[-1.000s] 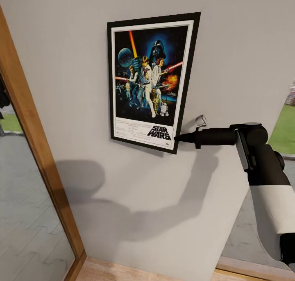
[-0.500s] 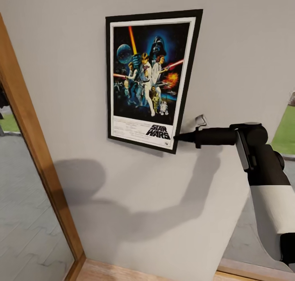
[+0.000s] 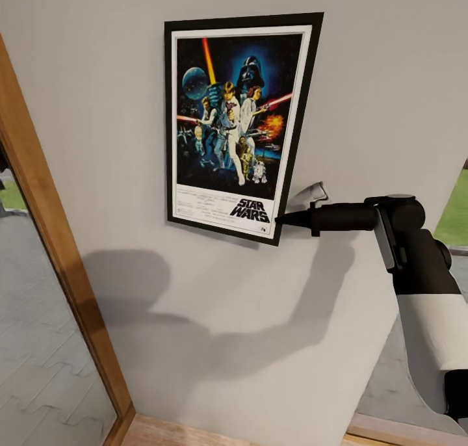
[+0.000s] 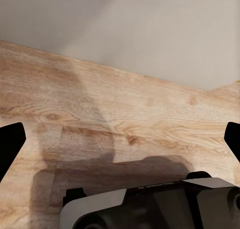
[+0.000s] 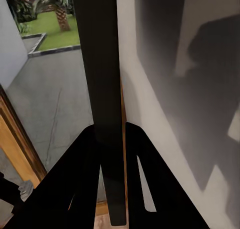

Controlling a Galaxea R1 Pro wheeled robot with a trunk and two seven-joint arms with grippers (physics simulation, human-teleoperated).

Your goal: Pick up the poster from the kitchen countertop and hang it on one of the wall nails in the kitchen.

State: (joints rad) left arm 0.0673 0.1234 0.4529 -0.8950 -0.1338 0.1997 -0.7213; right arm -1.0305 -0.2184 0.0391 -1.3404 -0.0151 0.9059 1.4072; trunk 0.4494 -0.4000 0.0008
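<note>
poster (image 3: 237,127): black frame, white border, dark blue art, black title | wall (image 3: 377,75): light grey | pincer (image 3: 281,219): black | arm (image 3: 429,316): black, white | floor (image 4: 100,139): pale wood grain

Head camera: you looked from the robot's head straight at the grey wall (image 3: 364,75) at close range, with the poster (image 3: 237,124) high in the centre and the right arm (image 3: 416,283) entering from the right.
Left wrist camera: you faced down at the wood floor (image 4: 115,124) and the wall base.
Right wrist camera: you looked along the right gripper (image 5: 111,159) fingers, very near the poster's black edge (image 5: 102,64).
Shared: head and right wrist views both covered the poster, the wall and the wood window frame (image 3: 55,238).
</note>
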